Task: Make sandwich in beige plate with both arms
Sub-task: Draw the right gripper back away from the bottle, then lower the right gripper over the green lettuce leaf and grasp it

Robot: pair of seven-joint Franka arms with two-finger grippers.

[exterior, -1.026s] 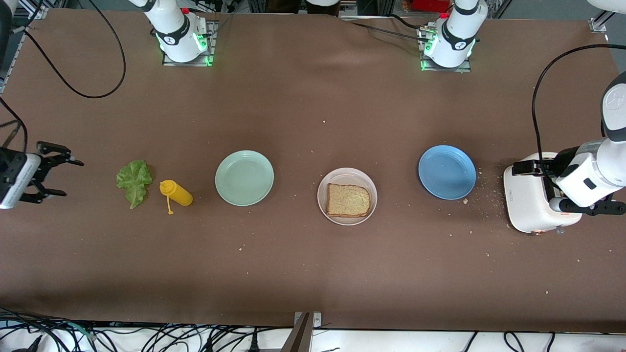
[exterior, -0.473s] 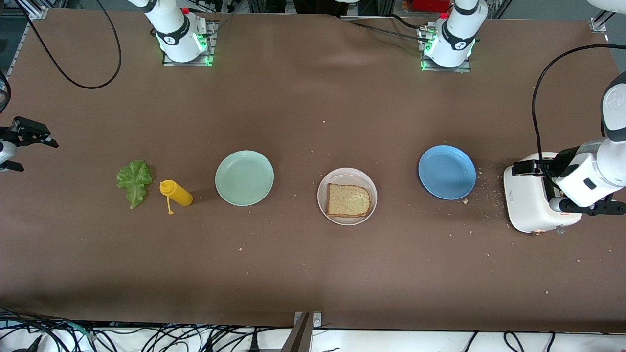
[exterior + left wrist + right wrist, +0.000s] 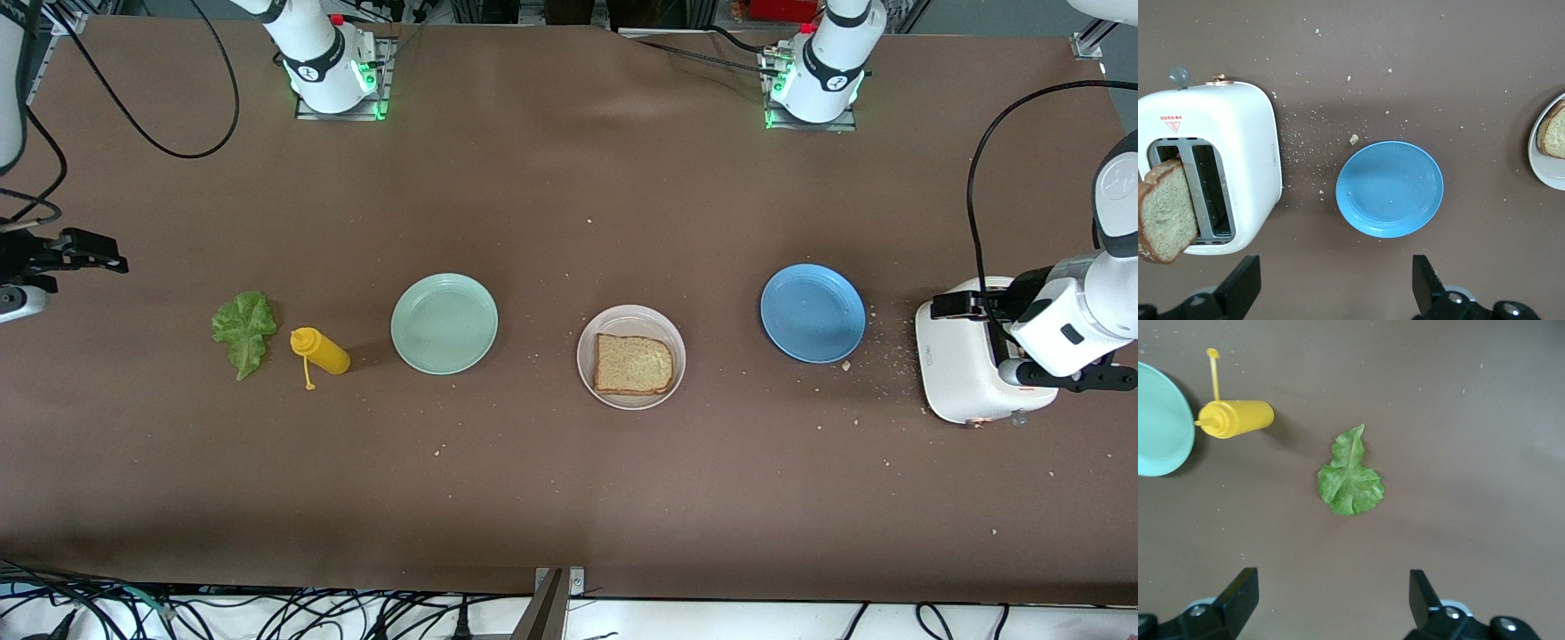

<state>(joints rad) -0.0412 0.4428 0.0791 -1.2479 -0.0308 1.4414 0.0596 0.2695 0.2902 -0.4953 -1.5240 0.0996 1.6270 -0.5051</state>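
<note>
One slice of bread [image 3: 633, 364] already lies flat in the beige plate [image 3: 590, 340], which sits mid-table between the mint-green plate [image 3: 444, 323] and the blue plate [image 3: 812, 312], so the sandwich is barely begun: it wants lettuce, then a second slice.

My right claw [image 3: 1329, 603] hangs with its fingers spread wide at the table edge by the right arm's end, looking straight down on the lettuce leaf [image 3: 1349, 475]. The leaf lies flat on the table just beside the yellow squeeze bottle [image 3: 1237, 417], apart from it. I judge the wide spread suits a limp, ruffled leaf that I must pinch from above.

My left claw [image 3: 1337, 287] is also spread and holds nothing. It hovers at the left arm's end of the table, near the white toaster [image 3: 1228, 133]. A second slice [image 3: 1166, 212] stands tilted out of one slot, which puts its upper crust within my reach. Crumbs litter the table around the toaster.
</note>
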